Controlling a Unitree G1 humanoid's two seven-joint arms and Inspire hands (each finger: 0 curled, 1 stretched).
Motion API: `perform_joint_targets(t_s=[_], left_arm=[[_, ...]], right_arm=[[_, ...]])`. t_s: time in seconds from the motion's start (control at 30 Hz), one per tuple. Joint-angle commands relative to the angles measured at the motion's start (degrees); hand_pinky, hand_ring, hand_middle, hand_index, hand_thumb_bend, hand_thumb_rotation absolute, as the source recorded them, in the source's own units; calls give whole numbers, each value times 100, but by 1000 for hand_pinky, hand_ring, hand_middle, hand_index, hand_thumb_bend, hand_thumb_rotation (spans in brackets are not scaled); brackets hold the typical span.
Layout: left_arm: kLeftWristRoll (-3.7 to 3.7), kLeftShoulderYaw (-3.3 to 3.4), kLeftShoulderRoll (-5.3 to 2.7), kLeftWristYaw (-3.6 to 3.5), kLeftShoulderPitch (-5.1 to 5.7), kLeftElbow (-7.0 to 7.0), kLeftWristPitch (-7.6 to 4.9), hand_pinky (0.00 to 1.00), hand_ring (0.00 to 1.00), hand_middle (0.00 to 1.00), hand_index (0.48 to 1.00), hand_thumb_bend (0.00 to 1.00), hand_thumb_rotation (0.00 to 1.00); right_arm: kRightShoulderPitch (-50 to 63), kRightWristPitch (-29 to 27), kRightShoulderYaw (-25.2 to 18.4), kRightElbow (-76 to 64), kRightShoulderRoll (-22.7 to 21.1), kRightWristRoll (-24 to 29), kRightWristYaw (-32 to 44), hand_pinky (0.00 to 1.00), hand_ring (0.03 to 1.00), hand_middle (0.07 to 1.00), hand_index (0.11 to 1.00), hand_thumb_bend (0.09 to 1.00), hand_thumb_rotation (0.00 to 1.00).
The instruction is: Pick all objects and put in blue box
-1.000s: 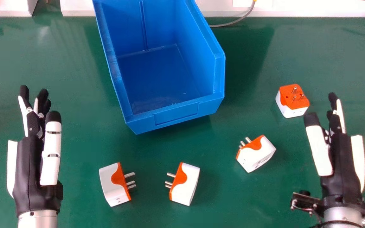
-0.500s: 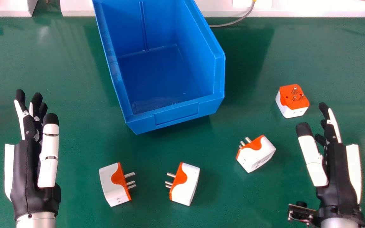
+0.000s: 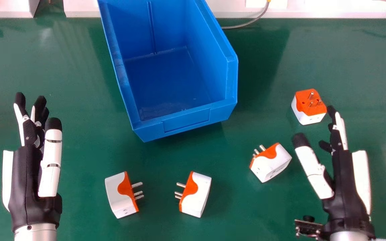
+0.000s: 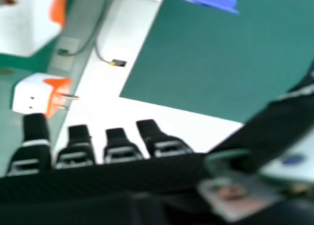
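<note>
On the green surface [image 3: 233, 214], you have all four pickups left: the near adapter [image 3: 270, 162] sits left of your right hand [image 3: 345, 187], the pins-up adapter [image 3: 309, 107] by its fingertips, the middle adapter [image 3: 196, 195] and leftmost adapter [image 3: 117, 194] toward your left hand [image 3: 27, 187]. Both hands are open, nothing held, and the blue box [image 3: 186, 119], ahead-left of the right one, has none inside.

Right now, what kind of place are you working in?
Probably an indoor workbench or test station: a green tabletop with a pale ledge along its far edge, a grey cable coming over it, and a blue parts bin.
</note>
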Motion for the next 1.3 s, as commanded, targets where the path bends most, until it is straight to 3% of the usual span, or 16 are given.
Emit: perform_joint_targets(t_s=[0.0, 0.17, 0.3, 0.37, 0.47, 0.53, 0.63, 0.73, 0.87, 1.03, 1.07, 1.17, 1.27], left_arm=[[15, 24, 27, 11, 14, -159, -6, 1000, 996, 982, 977, 266, 806], [-151, 37, 20, -113, -15, -89, -67, 1000, 1000, 987, 977, 271, 745], [-136, 39, 23, -98, 9, -125, -11, 1000, 1000, 987, 976, 268, 734], [-202, 37, 19, -129, 14, -134, 1, 1000, 1000, 985, 972, 255, 715], [-182, 45, 28, -121, 19, -131, -2, 1000, 994, 980, 964, 247, 704], [-205, 41, 41, -150, 16, -137, 10, 1000, 995, 983, 965, 278, 703], [-243, 48, 22, -152, 8, -180, 61, 1000, 992, 981, 963, 246, 684], [-186, 58, 33, -135, 16, -200, 75, 1000, 989, 979, 961, 224, 674], [-274, 54, 50, -234, 15, -198, 48, 1000, 997, 985, 968, 235, 678], [-252, 63, 61, -232, 45, -282, 137, 1000, 999, 990, 980, 271, 733], [-295, 61, 58, -253, 56, -313, 173, 1000, 1000, 992, 983, 268, 744], [-285, 69, 58, -266, 76, -332, 161, 1000, 1000, 994, 985, 280, 752], [-351, 75, 32, -299, 99, -376, 206, 1000, 1000, 994, 985, 273, 746]], right_arm=[[-73, -143, 55, -23, -97, -188, -218, 826, 956, 984, 951, 522, 812], [-140, 9, 243, 132, -188, -873, -762, 812, 955, 983, 946, 548, 744], [-183, 321, 453, 284, -231, -1404, -1167, 793, 950, 989, 951, 655, 769], [-202, 562, 567, 327, -249, -1673, -1327, 795, 951, 991, 958, 708, 783], [-233, 890, 726, 346, -261, -1984, -1535, 777, 933, 975, 944, 751, 780], [-251, 1079, 824, 344, -268, -2093, -1583, 764, 920, 963, 930, 766, 768], [-257, 1370, 976, 311, -290, -2222, -1566, 752, 910, 952, 914, 792, 755], [-291, 1540, 1092, 345, -313, -2269, -1600, 732, 898, 940, 900, 812, 720], [-387, 1718, 1189, 448, -349, -2225, -1577, 720, 883, 921, 875, 818, 661], [-549, 2076, 1327, 589, -418, -2330, -1606, 703, 866, 904, 860, 800, 642], [-581, 2217, 1363, 586, -434, -2393, -1558, 692, 858, 895, 851, 797, 626], [-666, 2646, 1440, 521, -445, -2500, -1343, 681, 849, 886, 844, 779, 605], [-721, 2965, 1495, 419, -458, -2526, -1158, 667, 833, 871, 830, 773, 581]])
